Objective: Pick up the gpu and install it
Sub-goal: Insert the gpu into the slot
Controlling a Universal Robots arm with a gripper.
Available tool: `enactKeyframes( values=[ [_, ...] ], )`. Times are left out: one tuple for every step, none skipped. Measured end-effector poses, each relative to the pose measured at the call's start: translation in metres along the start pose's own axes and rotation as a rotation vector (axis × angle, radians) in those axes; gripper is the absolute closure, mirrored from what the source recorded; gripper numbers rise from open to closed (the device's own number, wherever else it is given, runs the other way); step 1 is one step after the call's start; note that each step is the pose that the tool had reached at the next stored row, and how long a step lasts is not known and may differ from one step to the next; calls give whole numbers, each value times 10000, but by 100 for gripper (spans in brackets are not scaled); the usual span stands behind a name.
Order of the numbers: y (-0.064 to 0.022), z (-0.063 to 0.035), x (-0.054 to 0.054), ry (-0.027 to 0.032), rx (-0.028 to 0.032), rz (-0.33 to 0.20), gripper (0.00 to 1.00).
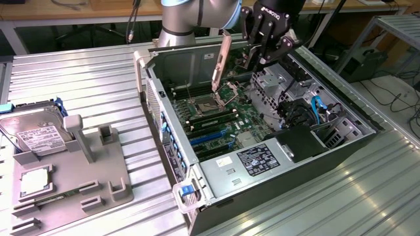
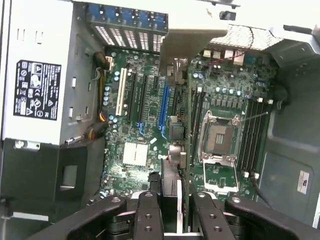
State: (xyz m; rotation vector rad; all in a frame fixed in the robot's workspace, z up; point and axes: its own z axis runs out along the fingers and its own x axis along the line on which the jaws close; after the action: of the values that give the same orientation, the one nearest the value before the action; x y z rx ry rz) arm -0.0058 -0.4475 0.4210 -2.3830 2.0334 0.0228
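The place is judged to be a robotics laboratory or test workshop for computer assembly. A surface (image 1: 78, 78) of ribbed aluminium profile is noted, on which an opened computer case (image 1: 282, 206) is laid on its side with the motherboard (image 2: 145, 125) exposed. A grey moulded fixture (image 1: 98, 172) is set beside it, in which a hard drive (image 1: 36, 135) and a processor chip (image 1: 33, 182) are seated. An industrial robot arm (image 1: 190, 14) is seen above the case, with a gpu (image 2: 171, 170) gripped in its black claw (image 2: 176, 202). In the background, wooden workbenches (image 1: 66, 7), a metal-framed rack (image 1: 400, 24), a dark equipment box (image 1: 364, 64) on the floor and loose cables (image 1: 400, 98) are recorded.
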Motion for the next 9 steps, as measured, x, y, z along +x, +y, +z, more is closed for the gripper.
enactKeyframes(
  values=[
    [0,0,0,0,-2,-138,72],
    [0,0,0,1,-5,-304,72],
    [0,0,1,1,-10,-602,72],
    [0,0,2,3,-18,-1044,72],
    [0,0,2,4,-24,-1446,72],
    [0,0,2,4,-29,-1713,72],
    [0,0,3,5,-34,-2008,72],
    [0,0,3,6,-37,-2217,72],
    [0,1,3,6,-40,-2388,72]
  ],
)
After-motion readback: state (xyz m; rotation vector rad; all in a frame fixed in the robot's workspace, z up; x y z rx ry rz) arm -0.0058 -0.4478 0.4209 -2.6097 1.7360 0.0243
